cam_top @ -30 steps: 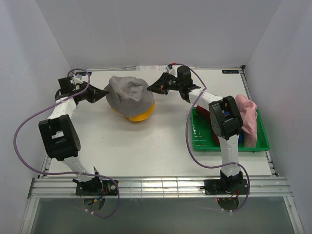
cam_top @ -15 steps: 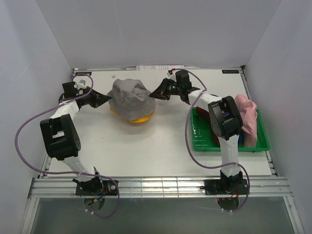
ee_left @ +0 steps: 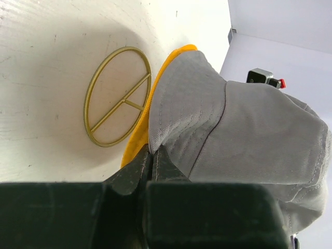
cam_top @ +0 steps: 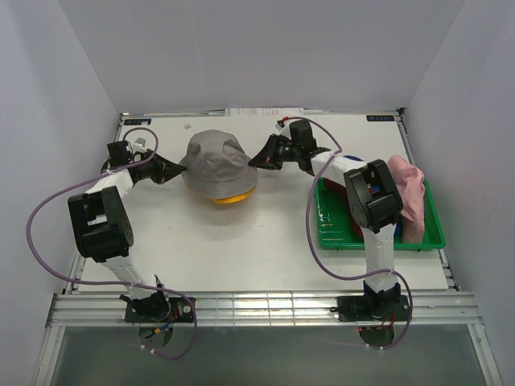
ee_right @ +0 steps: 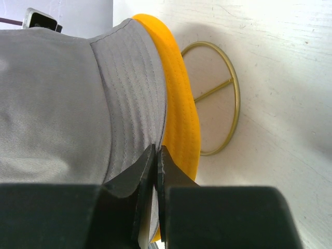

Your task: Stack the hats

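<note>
On the table (cam_top: 241, 249), grey hat (cam_top: 216, 159) sits crown-up atop yellow hat (cam_top: 229, 198), both jaws clamping its brim.

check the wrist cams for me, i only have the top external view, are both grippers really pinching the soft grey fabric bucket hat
observer: In the left wrist view the left gripper is shut on the brim edge of the grey fabric bucket hat.
operator: and the right one
observer: The right gripper is shut on the grey brim as well; the brim of the yellow fabric bucket hat runs right beside its fingers.
operator: what's under the hats
observer: A thin gold wire ring with spokes lies flat on the white table, partly covered by the yellow brim.
</note>
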Action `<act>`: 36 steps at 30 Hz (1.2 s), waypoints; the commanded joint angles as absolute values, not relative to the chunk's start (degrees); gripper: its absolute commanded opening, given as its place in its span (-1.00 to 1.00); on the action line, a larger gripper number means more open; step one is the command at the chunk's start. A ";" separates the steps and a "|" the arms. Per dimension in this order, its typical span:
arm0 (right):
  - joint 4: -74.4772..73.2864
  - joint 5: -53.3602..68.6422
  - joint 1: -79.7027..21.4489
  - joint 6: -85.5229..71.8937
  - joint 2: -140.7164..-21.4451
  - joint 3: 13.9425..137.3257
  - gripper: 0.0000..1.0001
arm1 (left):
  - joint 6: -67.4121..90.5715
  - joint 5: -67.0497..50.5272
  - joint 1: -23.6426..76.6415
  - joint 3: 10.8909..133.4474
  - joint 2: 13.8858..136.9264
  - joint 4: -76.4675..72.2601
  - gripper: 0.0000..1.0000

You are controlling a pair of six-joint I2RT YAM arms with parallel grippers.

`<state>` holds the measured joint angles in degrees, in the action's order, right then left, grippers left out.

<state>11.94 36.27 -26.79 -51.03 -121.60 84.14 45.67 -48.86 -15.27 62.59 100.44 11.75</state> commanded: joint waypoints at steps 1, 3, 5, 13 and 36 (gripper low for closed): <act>8.26 34.19 -26.19 -47.64 -120.15 83.23 -0.84 | 42.19 -44.30 -15.82 61.79 101.51 12.92 -1.00; 8.26 34.19 -26.19 -47.20 -119.62 83.50 -0.84 | 41.84 -44.30 -15.91 61.96 101.25 13.01 -1.00; 8.70 34.28 -26.19 -47.11 -119.27 83.58 -0.84 | 41.66 -44.56 -15.82 62.57 100.90 13.01 -1.00; 9.93 34.80 -26.28 -46.58 -116.55 83.94 -0.84 | 41.49 -45.70 -15.91 65.30 97.48 14.50 0.06; 16.96 34.98 -28.04 -46.58 -108.37 75.33 -0.64 | 47.55 -53.44 -15.56 49.05 75.16 14.59 0.13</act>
